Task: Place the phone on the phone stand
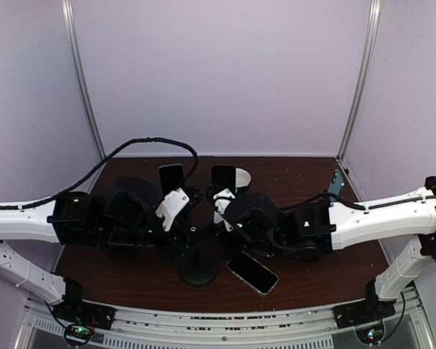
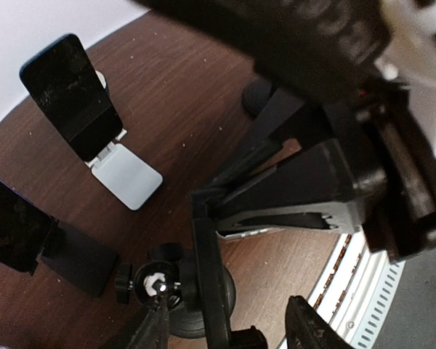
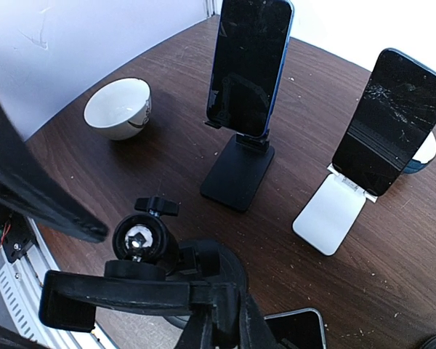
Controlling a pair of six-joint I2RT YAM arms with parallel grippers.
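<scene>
Four phones, four stands, two bowls. Loose phone point(image 1: 252, 272) lies flat at the near edge, just beside the base of the empty phone stand point(image 1: 198, 270). Right gripper point(image 2: 200, 207) is pinched shut on the stand's top bracket. Left gripper point(image 2: 229, 323) has its jaws apart around the stand head, with no clear contact. Two other phones sit on the black stand point(image 3: 236, 173) and the white stand point(image 3: 327, 214). White bowl point(image 3: 118, 107) is nearby. Dark wood table point(image 1: 312, 283), speckled; pale walls.

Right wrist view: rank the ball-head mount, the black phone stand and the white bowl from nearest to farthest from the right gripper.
From the right gripper:
1. Ball-head mount, just ahead, to the left.
2. Black phone stand, centre, beyond the mount.
3. White bowl, far left, at the back.
</scene>
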